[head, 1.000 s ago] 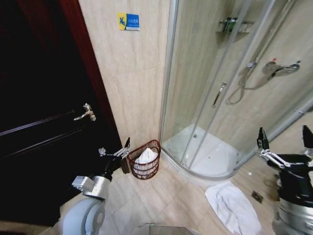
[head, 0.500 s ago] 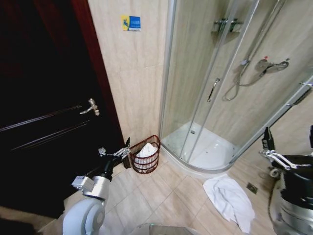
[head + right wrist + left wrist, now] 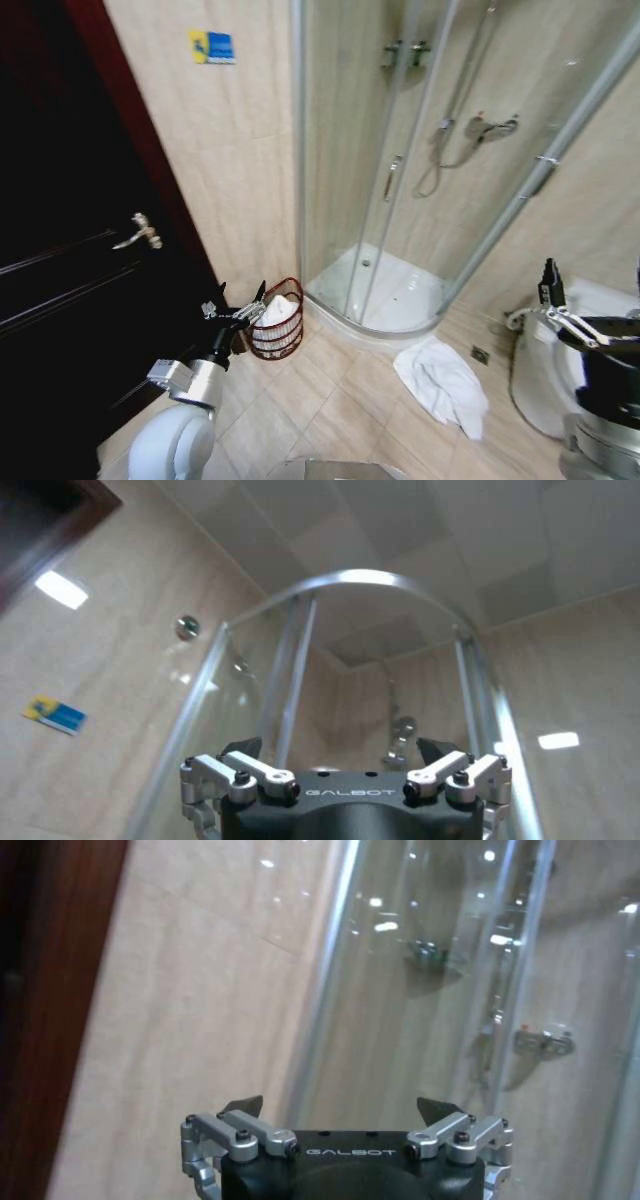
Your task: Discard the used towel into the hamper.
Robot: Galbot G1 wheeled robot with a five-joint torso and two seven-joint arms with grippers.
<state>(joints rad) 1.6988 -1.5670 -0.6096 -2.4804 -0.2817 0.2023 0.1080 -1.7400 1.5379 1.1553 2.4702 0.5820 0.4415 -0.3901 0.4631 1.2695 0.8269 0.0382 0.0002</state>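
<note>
A white used towel (image 3: 440, 383) lies crumpled on the tiled floor, in front of the shower's curved step. The hamper (image 3: 279, 320), a small dark red wire basket, stands in the corner by the wall and holds some white cloth. My left gripper (image 3: 240, 300) is raised just left of the hamper in the head view, open and holding nothing; in its wrist view the left gripper (image 3: 340, 1106) faces the wall and the shower glass. At the right edge, well above and right of the towel, my right gripper (image 3: 595, 285) is open too. The right wrist view has the right gripper (image 3: 340, 746) pointing up at the ceiling.
A dark door (image 3: 60, 260) with a metal handle (image 3: 135, 232) fills the left. The glass shower enclosure (image 3: 400, 180) and its white tray (image 3: 385, 290) stand behind the towel. A white toilet (image 3: 545, 370) sits at the right, near a floor drain (image 3: 481, 353).
The whole head view has shifted: the camera moved, so door, hamper and towel now sit further left and a toilet has come in at the right. Both arms keep their poses.
</note>
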